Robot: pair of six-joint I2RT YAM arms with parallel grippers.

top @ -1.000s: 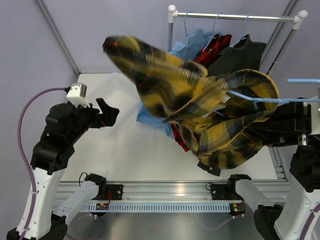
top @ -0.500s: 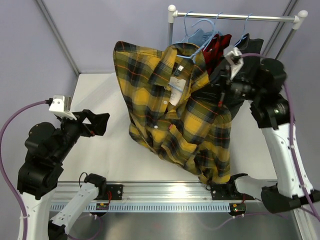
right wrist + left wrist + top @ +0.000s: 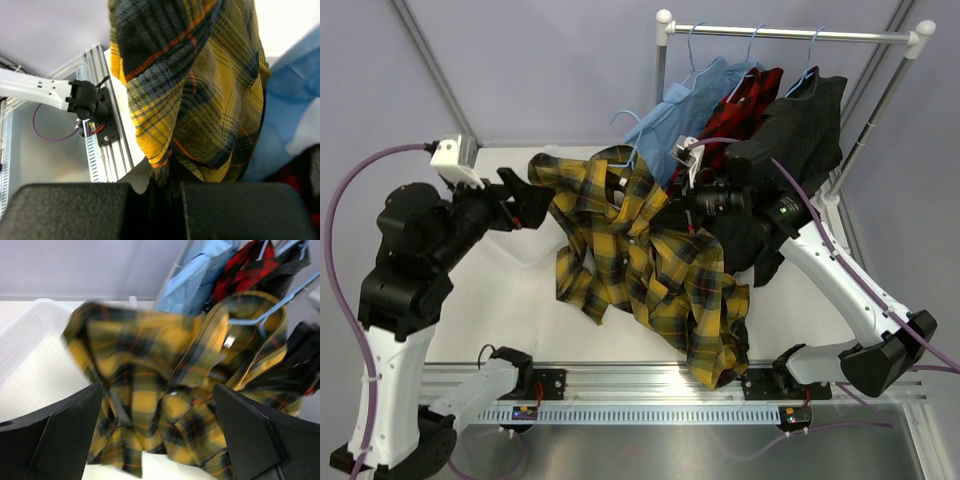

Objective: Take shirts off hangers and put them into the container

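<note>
Three shirts hang on the white-capped rail [image 3: 790,33] at the back right: a light blue shirt [image 3: 685,110], a red plaid shirt [image 3: 752,92] and a black shirt [image 3: 812,112], crowded shoulder to shoulder. The fourth, the yellow-and-black plaid shirt [image 3: 640,260], hangs low over the middle of the table [image 3: 520,320]. It drapes from its collar down toward the near edge, with its upper left part over the translucent white container [image 3: 30,350].

Its pale-blue wire hanger [image 3: 257,319] is inside the collar, so the shirt is not yet freed.

The right gripper [image 3: 164,190] is pinched tight on a fold of the plaid cloth. I cannot tell whether the wire is caught in there too. The left gripper [image 3: 157,407] is spread fully wide and holds nothing, facing the shirt's shoulder from just beside it.

The cloth looks light, limp and shapeless — it will likely bunch, slide and trail. The shoulder or collar beside the wire seems the best place to take hold.

Room is tight at the back, with the rail post and hanging shirts near the right arm. It is more open to the left and front — though the trailing hem could catch the container's rim.
</note>
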